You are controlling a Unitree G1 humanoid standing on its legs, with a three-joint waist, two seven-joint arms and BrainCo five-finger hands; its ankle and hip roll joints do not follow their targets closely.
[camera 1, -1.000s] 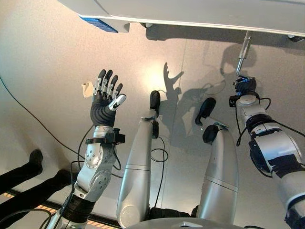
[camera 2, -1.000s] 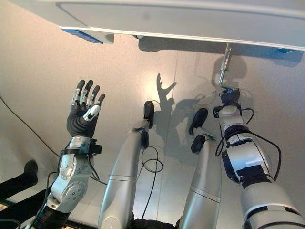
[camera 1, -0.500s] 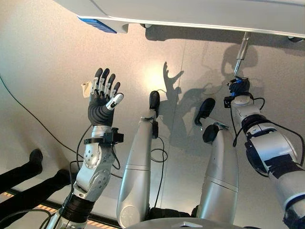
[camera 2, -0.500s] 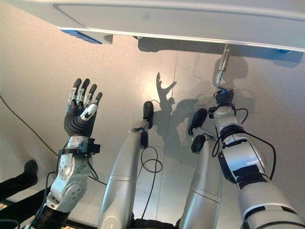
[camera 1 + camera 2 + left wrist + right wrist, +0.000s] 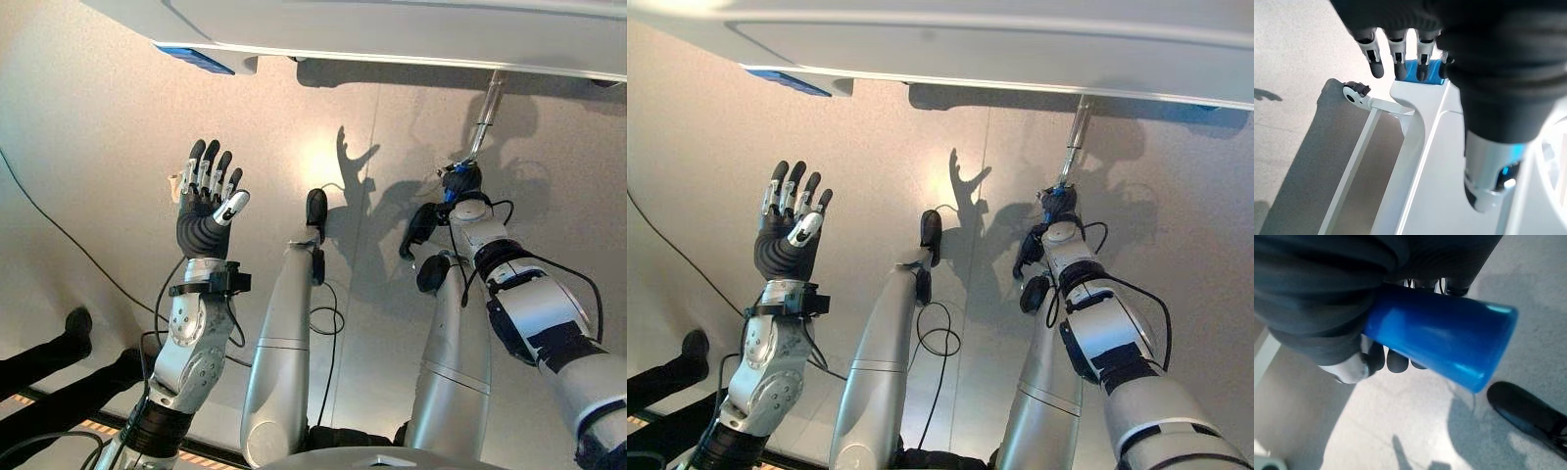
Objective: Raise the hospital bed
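Contact is being held by the right hand (image 5: 1342,328), clenched round the blue crank handle (image 5: 1440,340) whose rod (image 5: 484,113) runs far-right up to the hospital bed (image 5: 411,29), while the left hand (image 5: 208,201) is being kept spread, well apart.

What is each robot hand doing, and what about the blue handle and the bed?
Left robot hand: open, raised, holding nothing.
Right robot hand: shut on the blue handle.
Blue handle: gripped, on a metal crank rod.
Hospital bed: crank rod sticks out beneath its edge.
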